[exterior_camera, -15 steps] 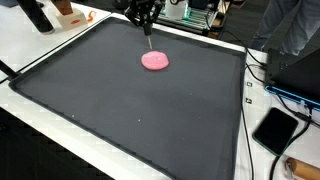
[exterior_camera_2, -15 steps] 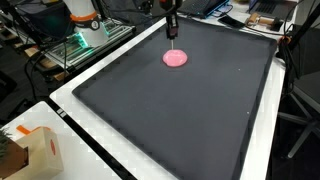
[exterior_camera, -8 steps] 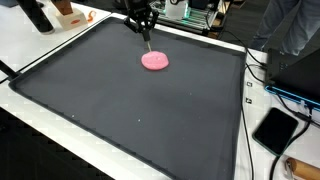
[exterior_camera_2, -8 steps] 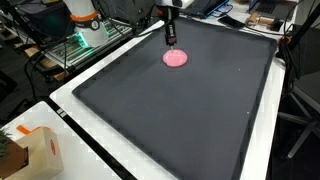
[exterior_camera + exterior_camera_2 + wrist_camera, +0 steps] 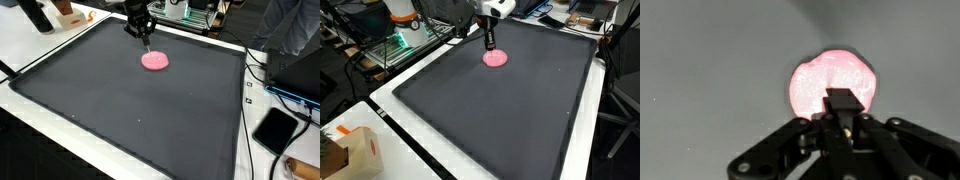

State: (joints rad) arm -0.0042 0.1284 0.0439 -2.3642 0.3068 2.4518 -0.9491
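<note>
Seen from the wrist, the pincer (image 5: 843, 125) has its fingers pressed together on a pale stick (image 5: 843, 102) that points down over a pink disc (image 5: 815, 85). The disc is round and flat with a mottled, glossy face, and the fingers hide its near edge. It lies on a black mat (image 5: 130, 110) toward the mat's far end, in both exterior views (image 5: 155, 61) (image 5: 496, 58), with bare mat all around it. The pincer (image 5: 141, 28) hangs just above and beside the disc; whether the stick touches it cannot be told. The mat covers most of a white worktop (image 5: 30, 45). Only an exterior view shows a dark flat slab (image 5: 275, 128) and cables (image 5: 258, 70) off the mat's edge; only an exterior view shows a cardboard box (image 5: 355, 150) at the near corner.
</note>
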